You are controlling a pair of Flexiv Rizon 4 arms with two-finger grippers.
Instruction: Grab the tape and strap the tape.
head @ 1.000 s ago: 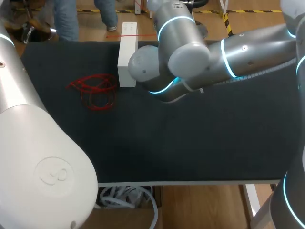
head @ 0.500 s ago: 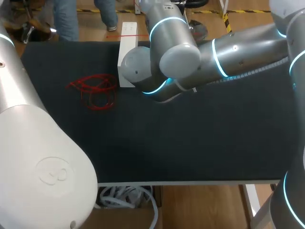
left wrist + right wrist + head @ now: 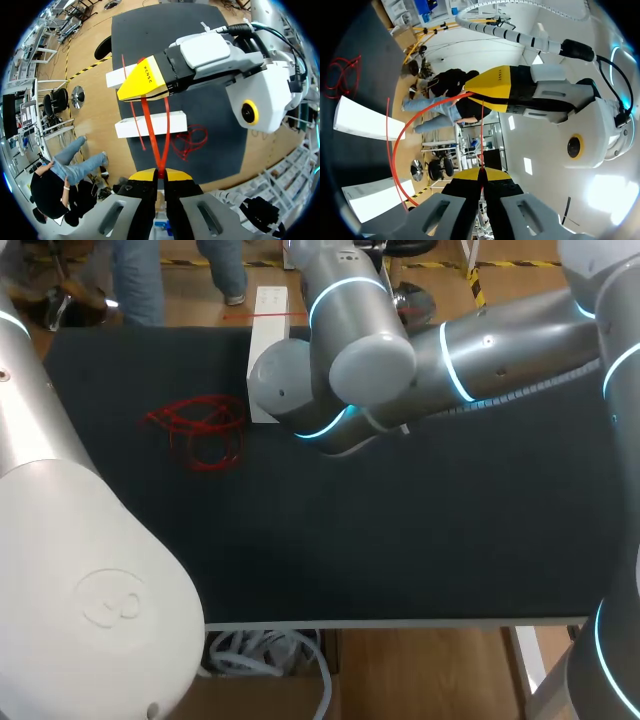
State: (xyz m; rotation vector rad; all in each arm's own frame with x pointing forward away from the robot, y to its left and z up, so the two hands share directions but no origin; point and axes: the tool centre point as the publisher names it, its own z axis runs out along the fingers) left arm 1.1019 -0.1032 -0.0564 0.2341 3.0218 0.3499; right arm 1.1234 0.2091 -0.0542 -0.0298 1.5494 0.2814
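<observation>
— Grip?
— Pinched shut on the red tape (image 3: 150,135), left gripper (image 3: 159,173) and right gripper (image 3: 143,82) alike; looped between them above the surface (image 3: 165,30).
— Risk?
— Pulling apart too hard: thin tape slipping free, loop lost.

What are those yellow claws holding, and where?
A thin red tape, stretched between them: left gripper and right gripper each pinch one point along it.

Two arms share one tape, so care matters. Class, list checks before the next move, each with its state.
1. Left gripper shut on the red tape: ok.
2. Right gripper shut on the same tape: ok.
3. Tape's loose loop clear of the white box: cannot tell.
4. Spare red tapes untouched: ok.
5. Grippers visible in head view: not ok, both are out of frame.
</observation>
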